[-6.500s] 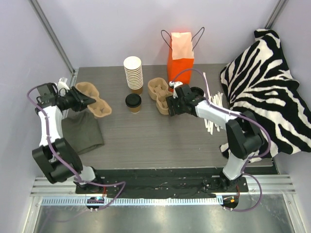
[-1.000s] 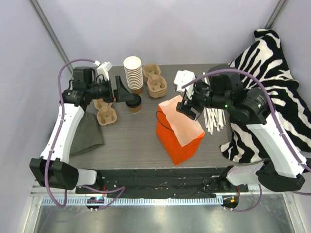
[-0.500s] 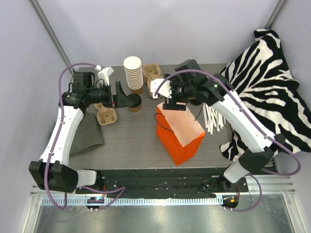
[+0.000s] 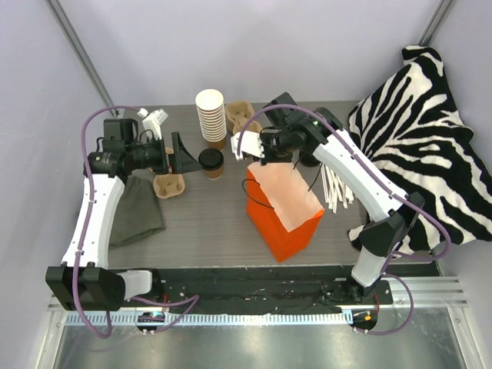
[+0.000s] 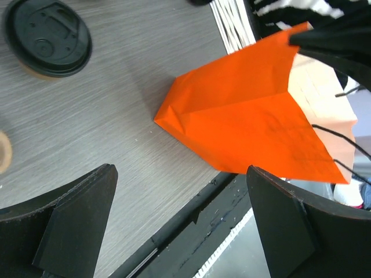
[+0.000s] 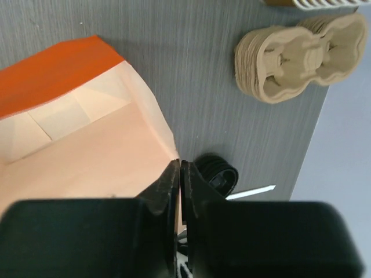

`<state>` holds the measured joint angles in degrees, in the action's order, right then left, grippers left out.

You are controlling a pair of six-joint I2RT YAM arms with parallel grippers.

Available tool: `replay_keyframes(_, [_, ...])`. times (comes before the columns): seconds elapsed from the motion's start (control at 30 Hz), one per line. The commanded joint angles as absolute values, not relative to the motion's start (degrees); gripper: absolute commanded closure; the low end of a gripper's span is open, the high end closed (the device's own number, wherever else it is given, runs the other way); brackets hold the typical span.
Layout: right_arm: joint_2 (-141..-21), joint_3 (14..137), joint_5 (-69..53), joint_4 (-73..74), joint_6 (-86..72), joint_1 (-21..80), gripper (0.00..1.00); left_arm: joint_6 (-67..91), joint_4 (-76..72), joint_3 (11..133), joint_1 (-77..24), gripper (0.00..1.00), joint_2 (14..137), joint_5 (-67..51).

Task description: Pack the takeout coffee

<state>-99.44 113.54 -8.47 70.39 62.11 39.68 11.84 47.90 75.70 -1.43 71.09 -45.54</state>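
Note:
The takeout coffee, a brown cup under a black lid, stands upright on the table left of the orange bag. My left gripper is open just left of the cup, and nothing is between its fingers. The bag stands open, with its pale inside showing. My right gripper is shut on the bag's far rim, above the bag's back corner.
A tall stack of lidless cups and moulded cup carriers stand behind the coffee. More carriers and a grey cloth lie at the left. Loose black lids, white sticks and a zebra cloth are at the right.
My right gripper has risen to the bag's far rim and shut on it. My left gripper has moved to the right, toward the coffee, now open.

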Motion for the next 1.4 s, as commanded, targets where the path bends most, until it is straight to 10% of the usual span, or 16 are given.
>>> replay_keyframes(0.0, [-98.35,117.68,-8.01,72.07,59.07,39.73,0.99,14.85,43.62,75.94,2.19,0.00,71.54,-47.46])
replay_keyframes(1.37, [-87.10,116.19,16.61,71.54,31.82,52.73,0.99,-49.11,55.46,105.20,11.25,0.08,109.94,-29.89])
